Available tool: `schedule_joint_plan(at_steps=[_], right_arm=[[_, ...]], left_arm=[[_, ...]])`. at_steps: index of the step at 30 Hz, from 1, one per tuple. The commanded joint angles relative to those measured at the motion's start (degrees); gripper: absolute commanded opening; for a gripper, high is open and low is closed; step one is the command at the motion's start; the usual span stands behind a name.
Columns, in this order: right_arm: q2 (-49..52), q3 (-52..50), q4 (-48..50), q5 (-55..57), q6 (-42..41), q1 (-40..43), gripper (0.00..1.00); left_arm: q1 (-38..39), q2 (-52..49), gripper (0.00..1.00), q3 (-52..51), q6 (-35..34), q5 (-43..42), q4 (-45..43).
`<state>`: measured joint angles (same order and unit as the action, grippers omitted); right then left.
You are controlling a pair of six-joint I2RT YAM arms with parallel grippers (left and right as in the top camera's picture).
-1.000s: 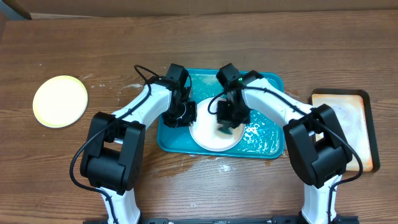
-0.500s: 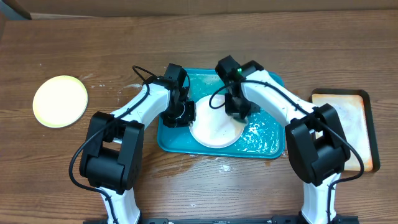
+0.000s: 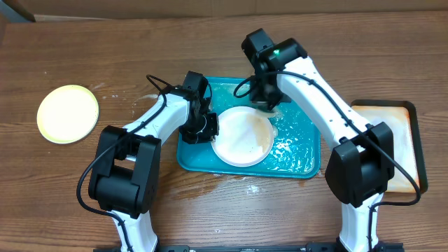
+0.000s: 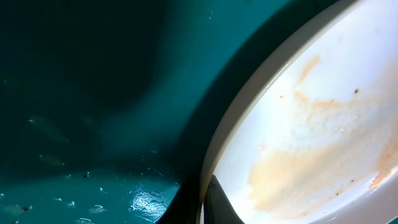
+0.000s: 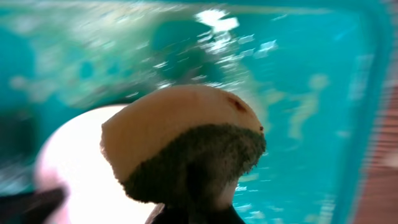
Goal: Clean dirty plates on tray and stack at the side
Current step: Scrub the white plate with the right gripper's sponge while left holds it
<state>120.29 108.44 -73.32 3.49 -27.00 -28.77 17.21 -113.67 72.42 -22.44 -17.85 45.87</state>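
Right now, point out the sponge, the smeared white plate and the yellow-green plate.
sponge [image 5: 180, 121], right wrist view, on its tan upper face.
white plate [image 3: 241, 138], overhead view, on the middle of its inner surface.
yellow-green plate [image 3: 68, 113], overhead view, on its centre.
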Motion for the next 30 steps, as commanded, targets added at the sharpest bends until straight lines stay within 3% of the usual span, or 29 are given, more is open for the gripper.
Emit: schedule_joint_plan(at_steps=[1,7,17,24,30], right_arm=[[-0.4,-4.7,3.8,-10.1,-1.7,-3.4,0.04],[-0.4,-14.9,14.3,-12.6,-6.7,-8.6,0.04],[-0.4,-23.3,21.2,-12.4,-10.8,-10.5,0.04],[-0.4,-26.9,20.1,-4.7,-12.3,-10.5,0.04],[-0.4,-25.9,14.6,11.5,-11.6,-9.7,0.04]], left_arm=[[-0.8,-3.3,0.04,-2.2,-1.9,7.3,-0.8],[-0.8,-3.3,0.04,-2.2,-2.0,7.3,-0.9],[-0.8,-3.3,0.04,-2.2,-2.1,5.7,-0.9],[-0.8,-3.3,0.04,-2.2,-2.1,5.7,-0.7],[-0.8,-3.3,0.04,-2.2,-2.0,5.1,-0.7]])
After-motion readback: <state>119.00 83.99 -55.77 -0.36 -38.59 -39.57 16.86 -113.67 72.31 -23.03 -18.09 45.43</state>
